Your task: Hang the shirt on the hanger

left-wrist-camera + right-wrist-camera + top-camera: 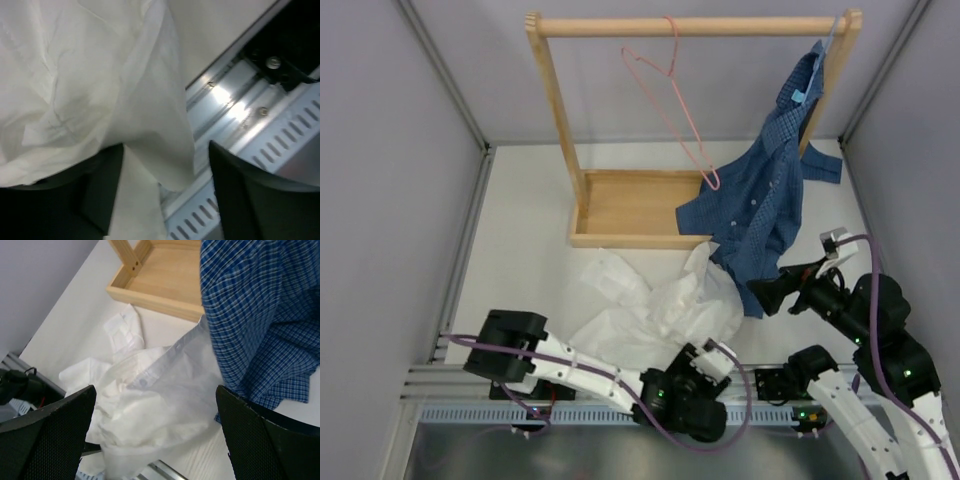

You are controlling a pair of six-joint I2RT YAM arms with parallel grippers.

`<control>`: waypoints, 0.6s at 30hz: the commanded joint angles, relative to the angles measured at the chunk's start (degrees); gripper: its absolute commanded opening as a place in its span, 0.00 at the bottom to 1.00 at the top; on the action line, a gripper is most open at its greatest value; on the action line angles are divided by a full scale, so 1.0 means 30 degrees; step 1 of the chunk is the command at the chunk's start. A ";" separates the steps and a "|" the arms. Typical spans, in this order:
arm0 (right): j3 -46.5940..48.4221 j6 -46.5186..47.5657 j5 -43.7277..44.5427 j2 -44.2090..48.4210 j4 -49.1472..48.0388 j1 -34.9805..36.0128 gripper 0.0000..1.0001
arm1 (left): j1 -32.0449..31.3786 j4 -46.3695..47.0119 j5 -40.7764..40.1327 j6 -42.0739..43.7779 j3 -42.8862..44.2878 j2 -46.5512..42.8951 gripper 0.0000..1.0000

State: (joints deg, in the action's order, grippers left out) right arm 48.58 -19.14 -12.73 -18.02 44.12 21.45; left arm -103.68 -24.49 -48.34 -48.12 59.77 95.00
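White cotton, crumpled: the shirt [650, 300] lies in a heap on the table [520, 230], at 6 o'clock from the wooden rack's base tray [630, 205], with one edge tucked under the hem of a dark blue checked shirt [770, 200] that hangs from the rack's right post. The pink wire hanger [671, 72] dangles bare from the rail [740, 26] at 12 o'clock from the heap, well apart from it and tilted, its lower corner over the tray. The left gripper [712, 360] sits at the heap's near edge, at 5 o'clock; its wrist camera shows the jaws apart with a fold of white cloth draped between them and over the left finger [100, 200], not clamped on it. The right gripper [767, 293] hovers at 3 o'clock from the heap, just beside the blue hem, with its jaws wide apart and holding nothing; crumpled white cloth shows below it in its own view. By this evidence the task is at its very start: the garment is neither lifted nor spread, no shoulder has met the wire, and grasping, opening the collar and threading the hanger all remain.
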 commanded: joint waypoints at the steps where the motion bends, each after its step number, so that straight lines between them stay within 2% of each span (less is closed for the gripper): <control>1: -0.0518 0.0371 -0.2579 -0.1254 -0.1405 -0.0208 0.99 | -0.0743 0.0757 -0.1319 0.1951 0.2865 0.0707 0.80; 2: -0.0635 0.0460 -0.2553 -0.1462 -0.1376 -0.0208 0.99 | -0.0714 0.0694 -0.1348 0.1629 0.2783 0.0329 0.92; 3: -0.0868 0.0519 -0.2524 -0.1638 -0.1289 -0.0237 0.99 | -0.0685 0.0751 -0.1407 0.1364 0.2492 -0.0081 0.98; 7: -0.1455 0.0549 -0.3514 -0.2544 -0.1200 -0.0237 0.99 | -0.0626 0.0635 -0.2020 0.1391 0.0214 -0.3300 0.98; 10: -0.2040 0.0228 -0.4047 -0.3307 -0.1491 -0.0149 1.00 | -0.0102 -0.0299 -0.3310 -0.0565 -0.1460 -0.7047 0.98; 11: -0.2477 0.0110 -0.4192 -0.3483 -0.1667 -0.0120 0.99 | 0.1119 -0.1289 -0.3254 -0.2399 -0.2626 -0.9030 0.98; 13: -0.2773 -0.0124 -0.4194 -0.3836 -0.2193 0.0347 0.99 | 0.3141 -0.1475 -0.1358 -0.3498 -0.4124 -1.0857 0.98; 14: -0.2919 -0.0270 -0.3614 -0.3895 -0.2370 0.0552 0.99 | 0.5705 -0.1301 -0.0305 -0.3908 -0.5466 -1.2171 0.98; 17: -0.2776 -0.0681 -0.2644 -0.3807 -0.2722 0.1198 1.00 | 0.8970 0.0160 0.2191 -0.2779 -0.6823 -1.3470 0.98; 18: -0.2716 -0.0653 -0.2612 -0.3807 -0.2782 0.1344 0.99 | 0.9621 0.1993 0.3037 -0.2102 -0.7378 -1.3503 0.98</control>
State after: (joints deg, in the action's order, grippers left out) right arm 39.27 -19.79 -22.02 -29.80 41.36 23.88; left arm -79.31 -24.49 -48.01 -55.11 41.58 54.48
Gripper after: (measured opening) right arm 0.993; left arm 0.980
